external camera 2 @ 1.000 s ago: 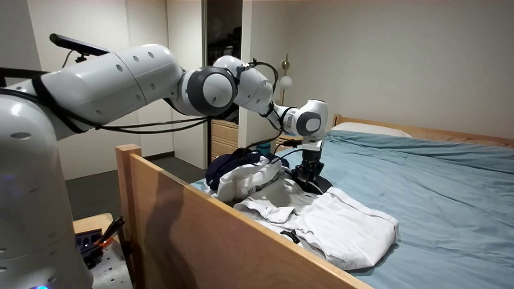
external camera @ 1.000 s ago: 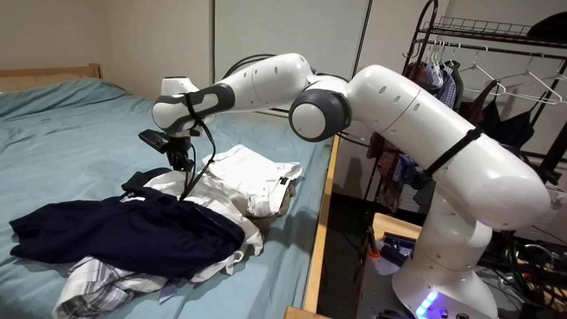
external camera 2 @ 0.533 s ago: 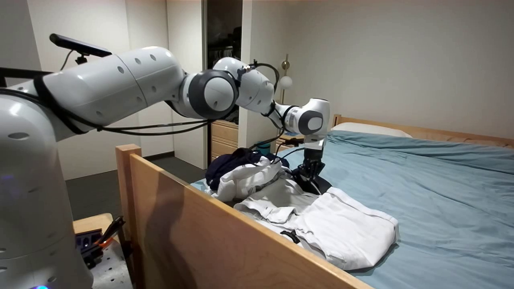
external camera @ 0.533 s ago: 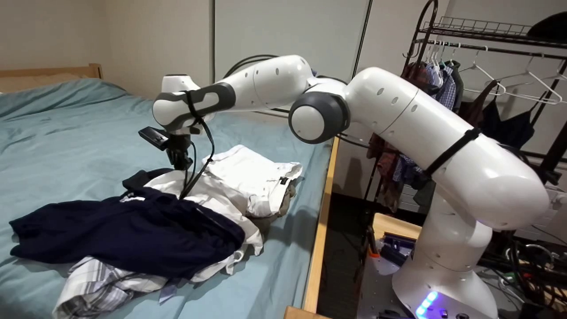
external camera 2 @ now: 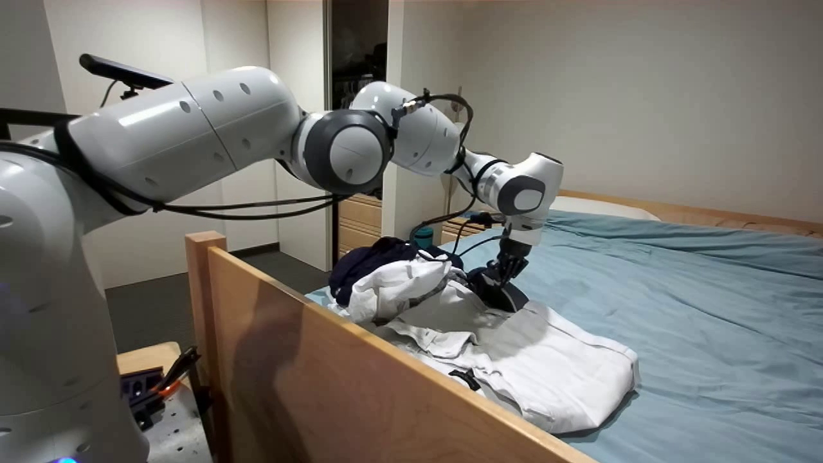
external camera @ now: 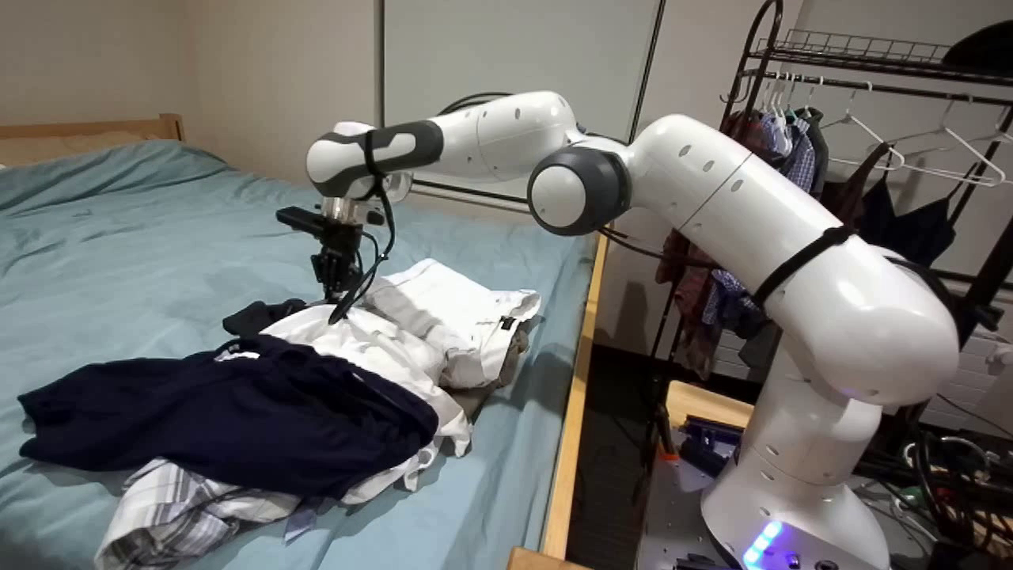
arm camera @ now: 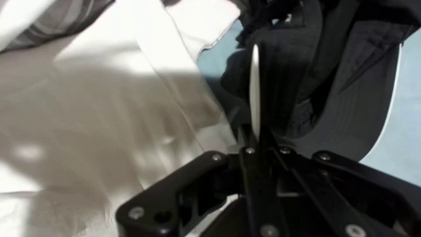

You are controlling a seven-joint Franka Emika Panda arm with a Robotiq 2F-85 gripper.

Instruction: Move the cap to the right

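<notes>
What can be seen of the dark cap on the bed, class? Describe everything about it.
The cap looks like rumpled, near-black cloth, with a curved, pale-edged brim at right in the wrist view and a small shiny piece, perhaps a strap fitting. It lies on blue bedding beside white clothing. The gripper is right at it; whether it grips the cap, I cannot tell.

The cap [external camera 2: 495, 294] is black, its curved brim [arm camera: 358, 108] edged by a pale line. In an exterior view it lies tilted on the blue-sheeted bed [external camera 2: 694, 308], between ten and eleven o'clock from the folded white garment [external camera 2: 566, 373]; contact there is unclear. In the wrist view its fabric is creased, with the brim curving from three to five o'clock.
</notes>
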